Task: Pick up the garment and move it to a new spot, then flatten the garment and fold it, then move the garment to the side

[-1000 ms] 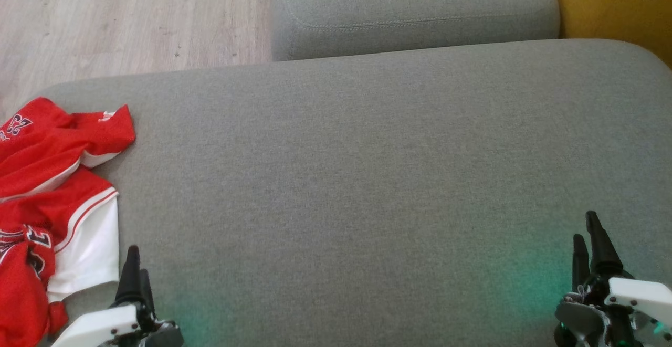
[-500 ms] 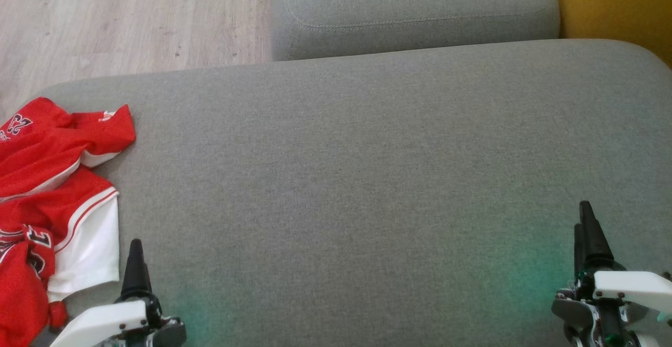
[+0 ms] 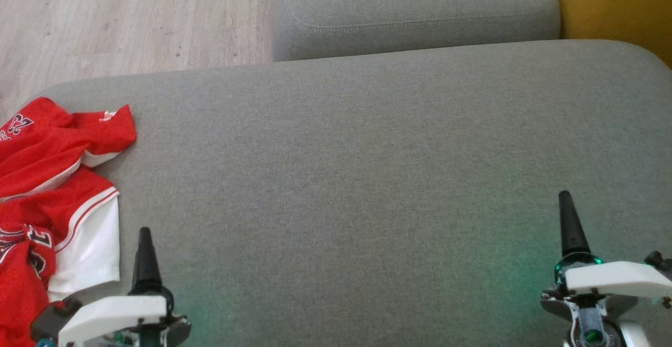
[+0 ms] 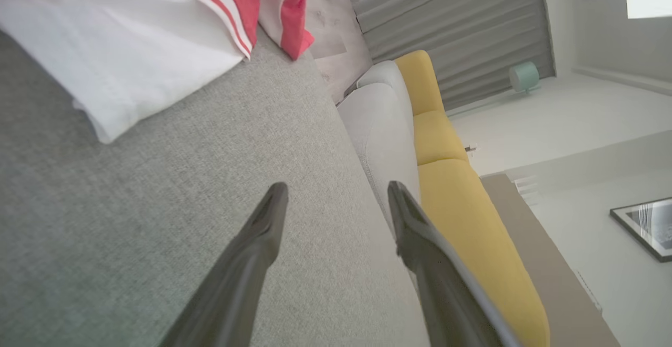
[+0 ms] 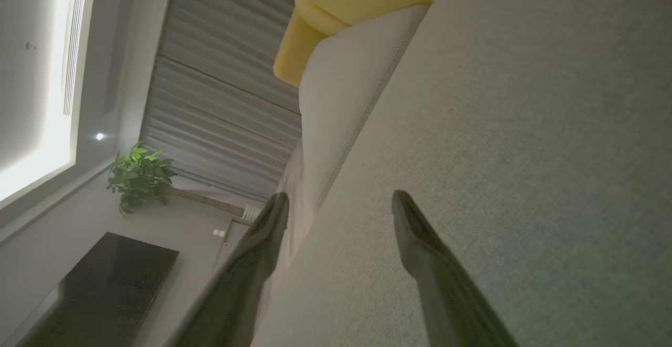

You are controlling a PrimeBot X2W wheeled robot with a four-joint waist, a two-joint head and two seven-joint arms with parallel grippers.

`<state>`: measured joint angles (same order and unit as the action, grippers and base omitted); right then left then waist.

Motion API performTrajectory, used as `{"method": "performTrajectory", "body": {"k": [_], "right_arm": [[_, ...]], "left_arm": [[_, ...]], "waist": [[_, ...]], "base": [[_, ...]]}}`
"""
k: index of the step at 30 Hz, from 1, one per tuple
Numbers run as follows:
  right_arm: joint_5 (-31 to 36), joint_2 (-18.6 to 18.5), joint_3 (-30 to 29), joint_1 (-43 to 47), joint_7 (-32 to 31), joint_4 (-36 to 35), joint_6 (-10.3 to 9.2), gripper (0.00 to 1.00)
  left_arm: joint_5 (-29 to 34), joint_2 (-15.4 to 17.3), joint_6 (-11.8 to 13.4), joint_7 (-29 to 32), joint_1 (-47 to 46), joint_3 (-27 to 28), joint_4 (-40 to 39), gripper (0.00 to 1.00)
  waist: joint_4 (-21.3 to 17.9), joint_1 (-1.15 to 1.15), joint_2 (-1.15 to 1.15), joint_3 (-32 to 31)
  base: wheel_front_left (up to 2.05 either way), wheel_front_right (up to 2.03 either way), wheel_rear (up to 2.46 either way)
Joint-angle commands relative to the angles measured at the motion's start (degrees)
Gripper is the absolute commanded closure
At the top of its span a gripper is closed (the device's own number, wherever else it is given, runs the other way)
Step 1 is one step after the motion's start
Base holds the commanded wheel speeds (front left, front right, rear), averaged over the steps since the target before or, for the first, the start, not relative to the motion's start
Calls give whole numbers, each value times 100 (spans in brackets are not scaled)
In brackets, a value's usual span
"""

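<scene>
The garment (image 3: 50, 189), a red and white jersey with dark numbers, lies crumpled at the left edge of the grey sofa seat (image 3: 367, 153). In the left wrist view its white and red cloth (image 4: 131, 27) lies at the upper left. My left gripper (image 3: 144, 237) stands at the lower left, just right of the garment and apart from it. Its fingers (image 4: 262, 231) are spread with nothing between them, so it is open (image 4: 336, 192). My right gripper (image 3: 566, 202) stands at the lower right, also open (image 5: 338, 200) and empty over bare cushion.
A second grey cushion (image 3: 415, 11) sits behind the seat, with a yellow cushion (image 3: 614, 0) at the far right. Wood floor (image 3: 105, 21) lies beyond the seat's far left edge. A potted plant (image 5: 139, 176) and grey curtains (image 5: 226, 111) stand far off.
Both grippers have rolled about their wrists and shifted slightly: the left one up and to the right, the right one up and to the left. The garment has not moved.
</scene>
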<state>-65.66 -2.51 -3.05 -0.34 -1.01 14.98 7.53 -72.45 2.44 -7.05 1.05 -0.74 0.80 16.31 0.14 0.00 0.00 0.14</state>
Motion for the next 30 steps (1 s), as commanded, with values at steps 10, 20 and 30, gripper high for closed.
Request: {"method": "performTrajectory", "body": {"k": [10,20,30], "right_arm": [[1157,-157,295,-194,237,-260,-2,0],[1972,-189,467,-223,389,-233,-2,0],[2880,-216,654,-265,575,-189,-2,0]], "left_arm": [[1181,132,-16,-234,-227,-168,-209,3],[1920,201,-19,-387,-270,-315,-130,0],[2710,239,11,-574,-307,-405,-39,0]], "waist": [[3,0,0,-13],[19,0,0,-32],[32,0,0,-39]], "base": [[0,0,0],[0,0,0],[0,0,0]]}}
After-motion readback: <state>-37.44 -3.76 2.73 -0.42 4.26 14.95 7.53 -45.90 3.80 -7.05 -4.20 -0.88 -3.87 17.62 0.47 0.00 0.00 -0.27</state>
